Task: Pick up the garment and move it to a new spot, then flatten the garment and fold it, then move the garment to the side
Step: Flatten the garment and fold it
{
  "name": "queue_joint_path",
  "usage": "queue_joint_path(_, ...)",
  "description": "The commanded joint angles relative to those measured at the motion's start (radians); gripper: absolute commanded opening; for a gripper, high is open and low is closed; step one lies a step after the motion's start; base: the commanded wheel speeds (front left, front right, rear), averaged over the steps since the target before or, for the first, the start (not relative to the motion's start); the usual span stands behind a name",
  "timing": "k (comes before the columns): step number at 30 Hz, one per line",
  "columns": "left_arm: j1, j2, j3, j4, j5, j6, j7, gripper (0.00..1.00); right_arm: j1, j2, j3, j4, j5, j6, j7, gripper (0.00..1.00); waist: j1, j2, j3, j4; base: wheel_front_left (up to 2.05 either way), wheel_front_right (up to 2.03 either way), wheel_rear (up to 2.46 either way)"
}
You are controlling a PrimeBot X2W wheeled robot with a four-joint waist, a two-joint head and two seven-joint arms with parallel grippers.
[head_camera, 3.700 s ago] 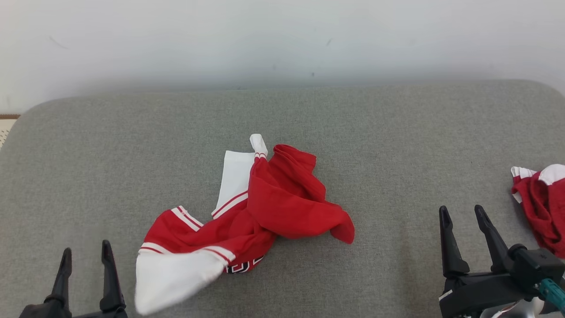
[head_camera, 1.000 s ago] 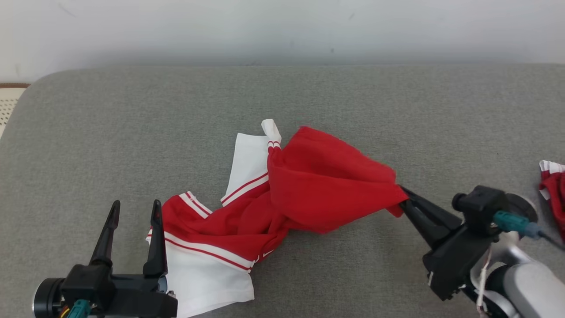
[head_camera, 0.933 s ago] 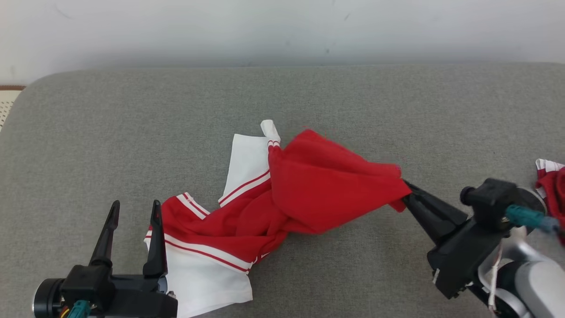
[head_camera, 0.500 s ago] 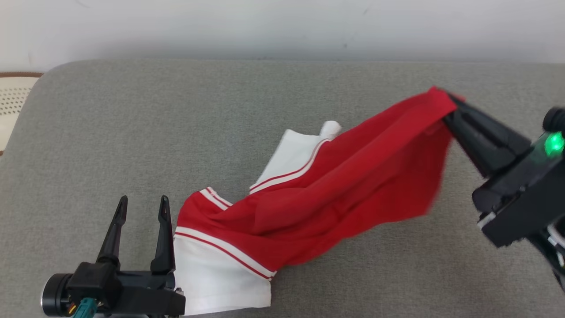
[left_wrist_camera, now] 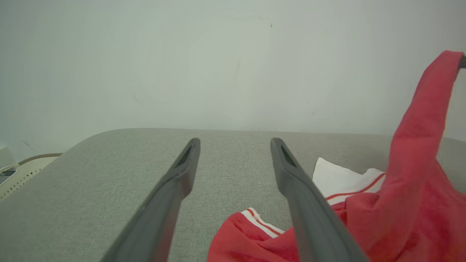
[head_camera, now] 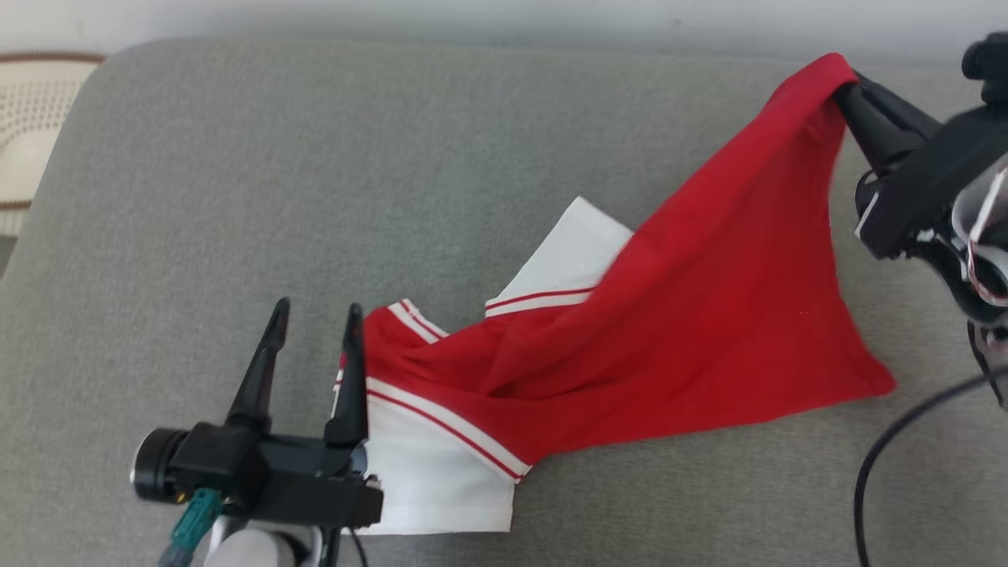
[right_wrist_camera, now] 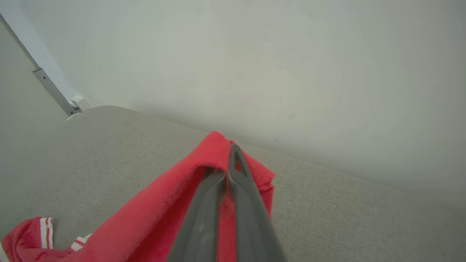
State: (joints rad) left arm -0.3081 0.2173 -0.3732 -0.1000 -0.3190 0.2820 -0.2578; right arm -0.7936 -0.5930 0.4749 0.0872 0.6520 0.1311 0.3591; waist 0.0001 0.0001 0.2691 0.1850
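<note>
The garment point(head_camera: 693, 315) is red with white sleeves and red-and-white stripes; it stretches across the grey cushion point(head_camera: 315, 173) from lower left to upper right. My right gripper point(head_camera: 846, 87) is shut on its red upper corner and holds that end raised; the right wrist view shows the garment point(right_wrist_camera: 171, 211) pinched between the shut fingers point(right_wrist_camera: 236, 203). My left gripper point(head_camera: 315, 315) stands open just left of the striped sleeve edge, its right finger point(head_camera: 352, 370) above the cloth. In the left wrist view the garment point(left_wrist_camera: 411, 189) rises to the right of the open fingers point(left_wrist_camera: 295, 185).
A pale wall point(left_wrist_camera: 218, 65) stands behind the cushion. A cream perforated object point(head_camera: 31, 102) lies off the cushion's far left corner. A black cable point(head_camera: 890, 449) loops at the lower right. Bare grey cushion spreads left and behind the garment.
My right gripper has pulled the red end up and to the right, drawing the crumpled garment out into a long sheet. The head camera has tipped down. My left gripper stays open.
</note>
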Motion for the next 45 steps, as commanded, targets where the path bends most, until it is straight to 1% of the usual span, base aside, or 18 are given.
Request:
queue_joint_path(1,-0.024,-0.009,-0.006,0.005,0.011,-0.009,-0.007,1.0,-0.044,0.0,0.017,0.075,0.006,-0.001,-0.034,0.0,-0.0001,-0.0001,0.055,0.047,0.0,0.0,0.0)
queue_joint_path(4,-0.054,-0.034,-0.017,0.009,0.025,-0.027,-0.007,1.0,-0.109,0.006,0.057,0.237,0.027,-0.001,-0.1,0.0,-0.0001,-0.0001,0.088,0.076,0.0,0.0,0.0)
queue_joint_path(5,-0.067,-0.047,-0.02,0.014,0.034,-0.04,-0.005,1.0,-0.145,0.015,0.082,0.329,0.042,-0.001,-0.139,0.0,-0.0001,-0.0001,0.106,0.09,0.0,0.0,0.0)
queue_joint_path(7,-0.082,-0.062,-0.021,0.018,0.041,-0.052,-0.005,1.0,-0.172,0.024,0.105,0.409,0.06,-0.001,-0.176,0.0,-0.0001,-0.0001,0.12,0.103,0.0,0.0,0.0)
queue_joint_path(8,-0.087,-0.067,-0.02,0.02,0.042,-0.057,-0.005,1.0,-0.186,0.032,0.111,0.444,0.069,-0.001,-0.2,0.17,-0.0001,-0.0001,0.127,0.106,0.0,0.0,0.0)
queue_joint_path(9,-0.091,-0.072,-0.018,0.022,0.044,-0.06,-0.005,1.0,-0.197,0.039,0.118,0.479,0.079,-0.001,-0.224,0.37,-0.0001,-0.0001,0.131,0.108,0.0,0.0,0.0)
queue_joint_path(10,-0.092,-0.077,-0.016,0.025,0.049,-0.066,-0.005,1.0,-0.204,0.046,0.121,0.512,0.087,-0.001,-0.249,0.95,-0.0001,-0.0001,0.135,0.109,0.0,0.0,0.0)
queue_joint_path(11,-0.095,-0.082,-0.015,0.028,0.053,-0.069,-0.005,1.0,-0.214,0.051,0.125,0.542,0.091,-0.001,-0.277,1.0,-0.0001,-0.0001,0.137,0.11,0.0,0.0,0.0)
queue_joint_path(14,-0.099,-0.091,-0.005,0.034,0.065,-0.076,-0.005,1.0,-0.228,0.074,0.132,0.617,0.103,-0.001,-0.361,1.0,-0.0001,-0.0001,0.137,0.104,0.0,0.0,0.0)
queue_joint_path(15,-0.099,-0.091,-0.005,0.034,0.065,-0.076,-0.005,1.0,-0.228,0.074,0.132,0.617,0.103,-0.001,-0.361,1.0,-0.0001,-0.0001,0.137,0.104,0.0,0.0,0.0)
queue_joint_path(19,-0.083,-0.089,0.019,0.042,0.077,-0.083,-0.005,1.0,-0.203,0.103,0.119,0.674,0.142,-0.001,-0.456,1.0,-0.0001,-0.0001,0.114,0.075,0.0,0.0,0.0)
queue_joint_path(22,-0.063,-0.079,0.04,0.047,0.082,-0.084,-0.005,1.0,-0.16,0.103,0.131,0.667,0.172,-0.001,-0.497,1.0,-0.0001,-0.0001,0.088,0.048,0.0,0.0,0.0)
queue_joint_path(25,-0.047,-0.07,0.061,0.049,0.087,-0.081,-0.005,1.0,-0.113,0.081,0.131,0.633,0.188,-0.001,-0.545,1.0,-0.0001,-0.0001,0.064,0.021,0.0,0.0,0.0)
queue_joint_path(30,-0.011,-0.05,0.097,0.043,0.085,-0.07,-0.005,1.0,-0.003,0.059,0.072,0.529,0.167,-0.001,-0.614,1.0,-0.0001,-0.0001,0.024,-0.026,0.0,0.0,0.0)
queue_joint_path(33,0.017,-0.04,0.118,0.043,0.081,-0.065,-0.005,1.0,0.086,0.065,-0.013,0.446,0.121,-0.001,-0.625,1.0,-0.0001,-0.0001,-0.007,-0.049,0.0,0.0,0.0)
queue_joint_path(34,0.027,-0.036,0.123,0.041,0.079,-0.062,-0.005,1.0,0.118,0.064,-0.055,0.41,0.08,-0.001,-0.626,1.0,-0.0001,-0.0001,-0.015,-0.055,0.0,0.0,0.0)
queue_joint_path(39,0.081,-0.017,0.146,0.03,0.076,-0.053,-0.006,1.0,0.336,0.136,-0.23,0.204,-0.088,-0.001,-0.625,1.0,-0.0001,-0.0001,-0.063,-0.083,0.0,0.0,0.0)
queue_joint_path(45,0.158,0.002,0.15,0.007,0.083,-0.042,-0.001,1.0,0.563,0.24,-0.322,0.011,-0.26,-0.001,-0.596,1.0,-0.0001,-0.0001,-0.118,-0.103,0.0,0.0,0.0)
